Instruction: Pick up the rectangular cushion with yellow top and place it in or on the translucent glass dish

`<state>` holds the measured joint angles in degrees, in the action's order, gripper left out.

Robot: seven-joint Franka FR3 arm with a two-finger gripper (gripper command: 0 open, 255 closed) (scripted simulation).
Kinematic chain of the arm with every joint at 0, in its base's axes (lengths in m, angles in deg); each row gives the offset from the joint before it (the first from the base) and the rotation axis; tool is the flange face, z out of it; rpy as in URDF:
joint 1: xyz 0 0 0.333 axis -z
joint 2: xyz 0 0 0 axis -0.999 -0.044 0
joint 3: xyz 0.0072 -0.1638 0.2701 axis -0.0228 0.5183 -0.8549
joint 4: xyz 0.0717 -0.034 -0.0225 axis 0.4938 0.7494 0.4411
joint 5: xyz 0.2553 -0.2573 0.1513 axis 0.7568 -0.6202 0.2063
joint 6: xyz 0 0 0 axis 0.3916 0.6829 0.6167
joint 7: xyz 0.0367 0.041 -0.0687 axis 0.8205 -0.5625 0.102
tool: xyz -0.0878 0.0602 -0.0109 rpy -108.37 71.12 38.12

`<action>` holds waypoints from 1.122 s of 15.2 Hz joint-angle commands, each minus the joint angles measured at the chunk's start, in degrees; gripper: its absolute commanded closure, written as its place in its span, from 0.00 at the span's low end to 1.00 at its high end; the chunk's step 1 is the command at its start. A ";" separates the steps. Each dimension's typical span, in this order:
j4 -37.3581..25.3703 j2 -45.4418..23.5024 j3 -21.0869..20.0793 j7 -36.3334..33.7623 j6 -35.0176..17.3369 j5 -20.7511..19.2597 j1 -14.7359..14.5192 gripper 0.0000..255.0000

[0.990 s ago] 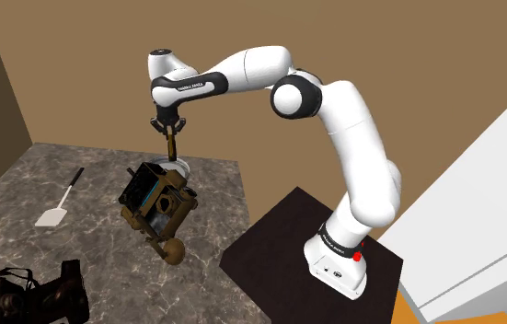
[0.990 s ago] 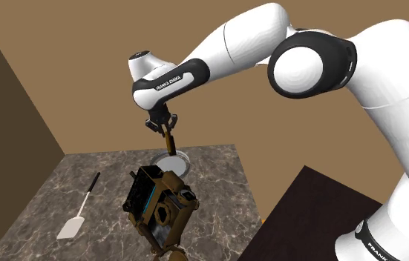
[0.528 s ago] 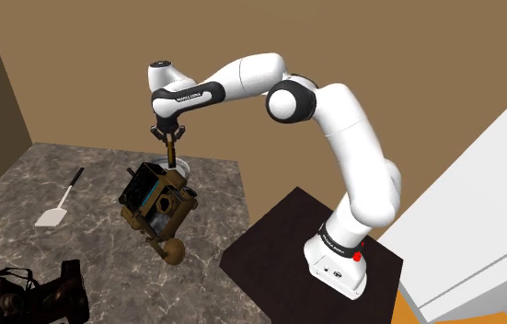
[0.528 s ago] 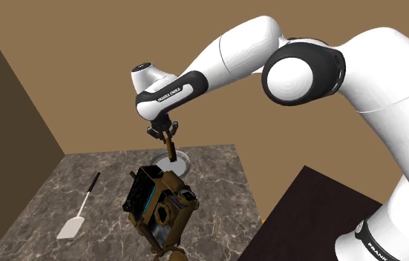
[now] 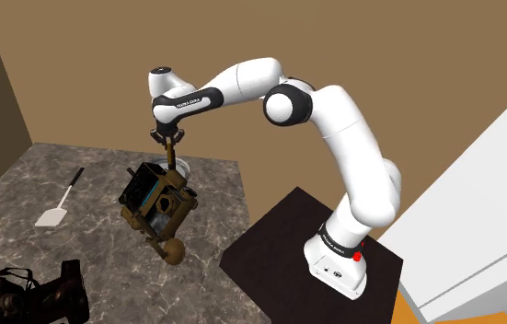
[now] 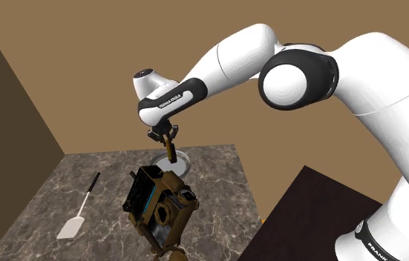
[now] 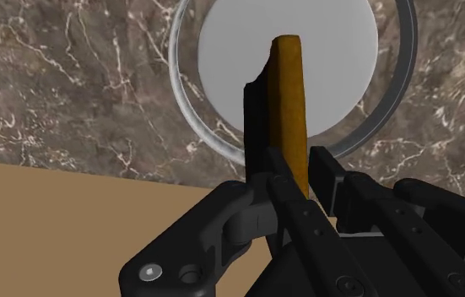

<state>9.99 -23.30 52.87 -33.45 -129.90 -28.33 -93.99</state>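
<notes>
Lower than a second before, your gripper (image 6: 164,136) had brought the cushion (image 7: 288,101) down toward the dish (image 7: 190,110). Its fingers were clamped on the cushion's upper end, and the cushion hung edge-down just above the dish's middle. You were at the placing step. Next called for a short further descent into the dish, then opening the fingers.

Cushion (image 7: 288,110) over dish (image 7: 184,51), spatula (image 5: 53,216) well apart

Domestic kitchen corner, dark marbled countertop (image 5: 21,184), white spatula (image 5: 53,216) lying on it, plain brown walls (image 5: 86,64)
</notes>
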 commanded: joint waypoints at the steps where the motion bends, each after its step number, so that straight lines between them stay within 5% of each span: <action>1: -0.17 -0.94 -0.06 0.00 0.25 0.09 -0.11 1.00; 5: -0.17 -0.94 -0.07 -0.01 0.25 0.07 -0.11 1.00; 6: -0.07 -0.84 -0.08 -0.02 0.25 0.08 -0.11 0.00; 17: -0.28 3.19 -0.59 0.23 4.54 0.59 -0.50 0.00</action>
<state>10.03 -20.19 52.30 -33.28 -125.82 -27.78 -94.45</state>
